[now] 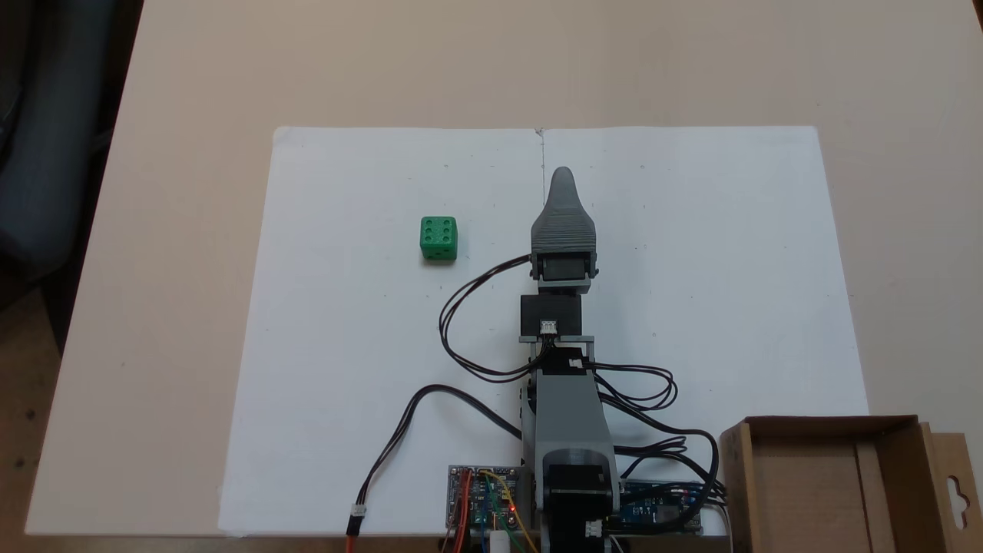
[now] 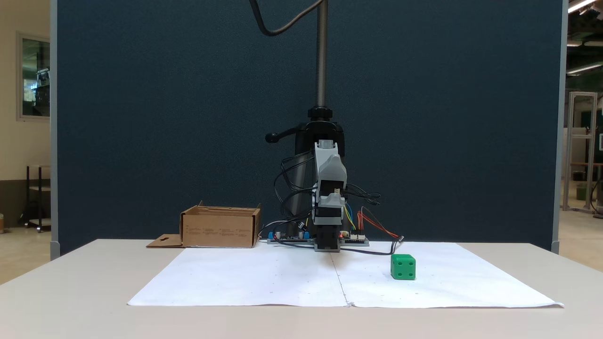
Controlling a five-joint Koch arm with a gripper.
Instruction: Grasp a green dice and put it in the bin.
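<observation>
The fingers (image 1: 563, 180) sit near the middle of the frame in the view from above, pointing toward the top edge. From up there I only see one grey tapered tip, one finger lying over the other, so I cannot tell whether they are parted or pressed together. From the front they are held up at the centre (image 2: 328, 247), well above the white paper (image 2: 292, 282), and the same doubt holds. They carry nothing that I can make out.

The green dice (image 1: 438, 238) lies on the paper to the left of the fingers in the view from above, apart from them and untouched. Seen from the front it sits right of centre (image 2: 403, 267), flat on the sheet.

My reading is that the job has not really begun: the arm looks folded at rest, and the reach for the dice is the step in hand. Next it would need to swing toward the dice, spread the fingers around it and come down squarely.

The bin (image 1: 833, 480) sits in the lower right corner in the view from above, beside the arm's base. What shows of its brown bottom is bare. From the front it is left of centre (image 2: 220, 228) on the surface (image 2: 70, 292).
</observation>
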